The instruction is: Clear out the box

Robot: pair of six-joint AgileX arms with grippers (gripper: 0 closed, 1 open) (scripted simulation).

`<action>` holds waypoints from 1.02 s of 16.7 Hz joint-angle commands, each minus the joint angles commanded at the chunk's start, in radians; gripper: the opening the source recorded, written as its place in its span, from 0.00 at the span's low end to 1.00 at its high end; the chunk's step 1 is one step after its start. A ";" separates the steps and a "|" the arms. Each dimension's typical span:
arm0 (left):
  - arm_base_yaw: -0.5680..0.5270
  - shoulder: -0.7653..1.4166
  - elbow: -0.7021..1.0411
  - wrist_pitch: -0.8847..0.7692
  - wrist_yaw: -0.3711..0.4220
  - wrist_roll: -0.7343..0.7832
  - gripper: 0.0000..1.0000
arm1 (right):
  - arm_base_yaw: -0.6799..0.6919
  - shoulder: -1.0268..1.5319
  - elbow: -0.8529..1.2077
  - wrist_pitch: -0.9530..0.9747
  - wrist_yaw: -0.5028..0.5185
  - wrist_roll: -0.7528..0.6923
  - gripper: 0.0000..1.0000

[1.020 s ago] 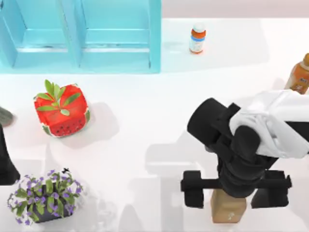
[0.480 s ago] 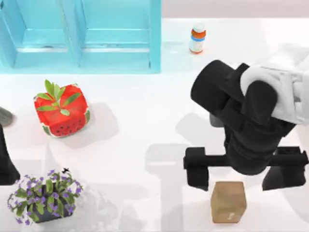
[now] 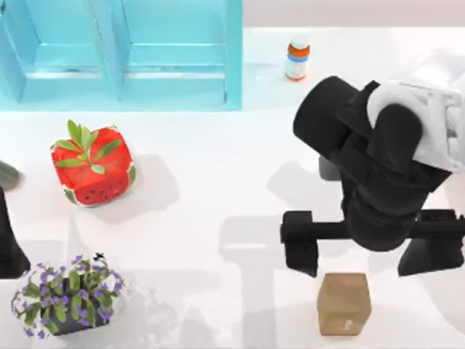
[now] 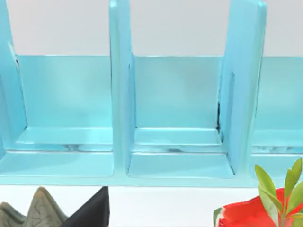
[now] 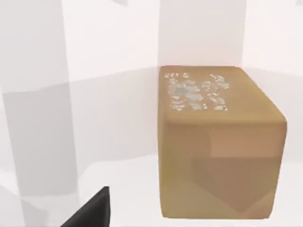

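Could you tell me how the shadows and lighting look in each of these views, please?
Top view: soft grey shadows fall right of the watermelon-patterned pot and around the right gripper above the brown box. Right wrist view: broad pale shadow bands cross the white table beside the box, whose lower face is shaded. Left wrist view: evenly lit blue shelf, faint glare on its floors.

Turquoise box (image 3: 123,54) at eleven o'clock on white counter (image 3: 211,174). Watermelon-patterned red pot (image 3: 93,169) with green leaves at nine. Purple-flowered plant (image 3: 65,294) at seven. Tan carton (image 3: 344,303), pale speckled patch on one face, at five. Orange-banded white bottle (image 3: 297,57) at one. Black right pincer (image 3: 363,256).
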 joint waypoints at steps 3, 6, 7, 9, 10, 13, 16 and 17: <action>0.000 0.000 0.000 0.000 0.000 0.000 1.00 | -0.123 0.054 0.081 -0.039 -0.002 -0.121 1.00; 0.000 0.000 0.000 0.000 0.000 0.000 1.00 | -0.325 0.125 0.195 -0.092 -0.004 -0.316 1.00; 0.000 0.000 0.000 0.000 0.000 0.000 1.00 | -0.405 0.150 0.235 -0.111 -0.004 -0.394 1.00; 0.000 0.000 0.000 0.000 0.000 0.000 1.00 | -0.577 0.198 0.317 -0.147 -0.005 -0.559 1.00; 0.000 0.000 0.000 0.000 0.000 0.000 1.00 | -0.665 0.220 0.357 -0.164 -0.005 -0.643 1.00; 0.000 0.000 0.000 0.000 0.000 0.000 1.00 | -0.909 0.275 0.463 -0.207 -0.005 -0.882 1.00; 0.000 0.000 0.000 0.000 0.000 0.000 1.00 | -1.082 0.311 0.541 -0.235 -0.005 -1.055 1.00; 0.000 0.000 0.000 0.000 0.000 0.000 1.00 | -1.119 0.319 0.559 -0.241 -0.005 -1.091 1.00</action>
